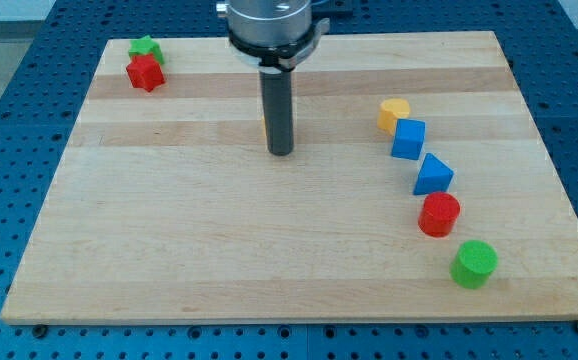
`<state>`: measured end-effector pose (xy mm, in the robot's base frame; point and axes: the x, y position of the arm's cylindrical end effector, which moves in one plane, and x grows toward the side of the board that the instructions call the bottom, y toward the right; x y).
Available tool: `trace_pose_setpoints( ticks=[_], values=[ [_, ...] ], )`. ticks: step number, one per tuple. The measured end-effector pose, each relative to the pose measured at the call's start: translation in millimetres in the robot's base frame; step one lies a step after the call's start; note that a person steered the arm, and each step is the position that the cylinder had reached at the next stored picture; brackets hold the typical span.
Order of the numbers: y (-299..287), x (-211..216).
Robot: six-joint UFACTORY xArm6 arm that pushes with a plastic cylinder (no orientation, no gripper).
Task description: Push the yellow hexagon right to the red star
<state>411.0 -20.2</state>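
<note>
The red star (145, 73) lies near the board's top left corner, touching the green star (146, 47) just above it. A yellow heart-shaped block (393, 113) lies at the view's right, at the top of a curved line of blocks. My tip (281, 152) rests on the board near the middle, well left of that yellow block and right of the red star. A thin yellow-orange sliver (265, 128) shows at the rod's left edge; the rod hides what it belongs to.
Below the yellow block run a blue cube (407, 139), a blue triangle (432, 175), a red cylinder (439, 214) and a green cylinder (475, 263). The wooden board (169, 250) sits on a blue perforated table.
</note>
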Motion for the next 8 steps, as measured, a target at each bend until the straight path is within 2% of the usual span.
trace_pose_setpoints(
  ticks=[4, 6, 8],
  values=[
    [2.8, -59.6],
    [-43.5, -70.6],
    [-76.9, -105.3]
  ],
)
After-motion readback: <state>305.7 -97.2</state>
